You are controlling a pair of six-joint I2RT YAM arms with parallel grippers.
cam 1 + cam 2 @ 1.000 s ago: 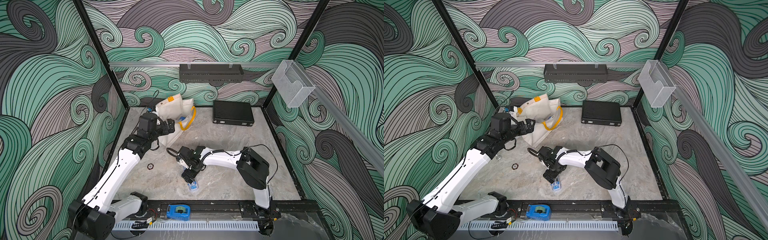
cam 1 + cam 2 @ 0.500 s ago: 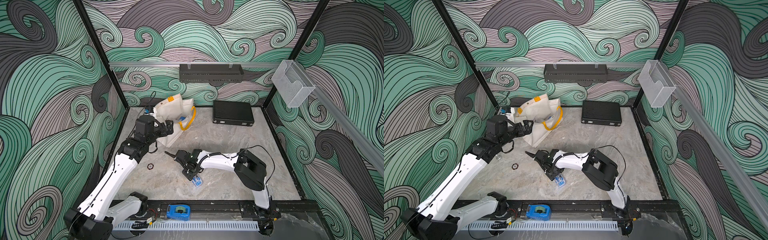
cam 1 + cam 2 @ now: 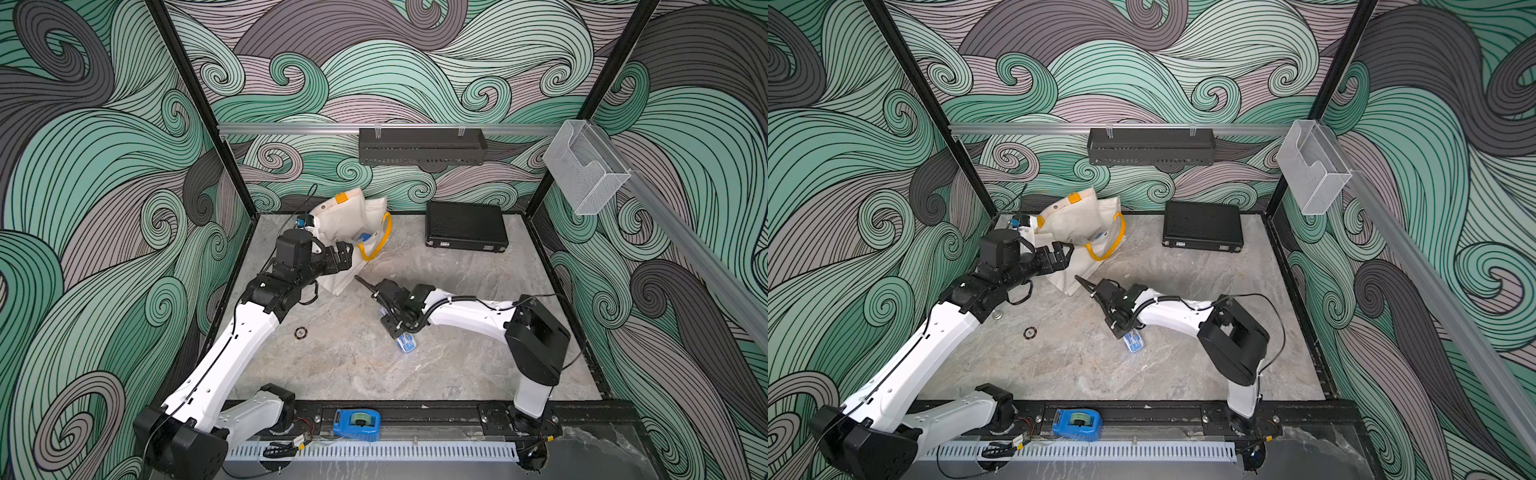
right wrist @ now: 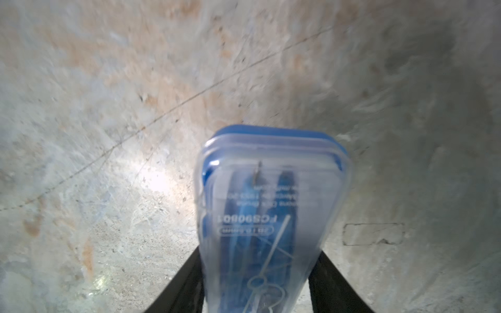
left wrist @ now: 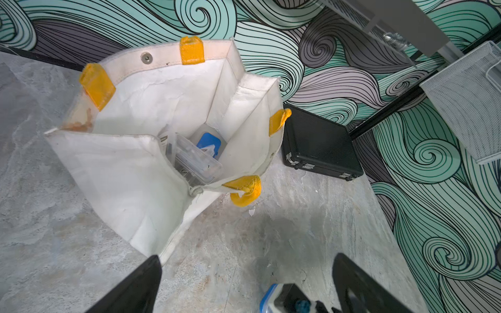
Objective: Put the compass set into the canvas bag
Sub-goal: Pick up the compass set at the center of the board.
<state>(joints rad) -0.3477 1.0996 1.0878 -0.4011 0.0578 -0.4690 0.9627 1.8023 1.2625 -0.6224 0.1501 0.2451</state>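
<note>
- The compass set point(image 3: 406, 343) is at the marble table point(image 3: 457, 365), well in front of the canvas bag point(image 3: 351, 218), with the right gripper point(image 3: 395, 329) clenched on its end.
- The left gripper point(image 5: 246, 260) is spread wide just before the bag's front edge.
- The bag's rim gapes open, with a clear case point(image 5: 195, 160) inside.
- Bare marble lies between bag and set.

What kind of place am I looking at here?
Probably a robot test cell: a left arm and right arm mounted at a marble-look tabletop, boxed in by wave-patterned wall panels, with staged props like the canvas bag and black case.
</note>
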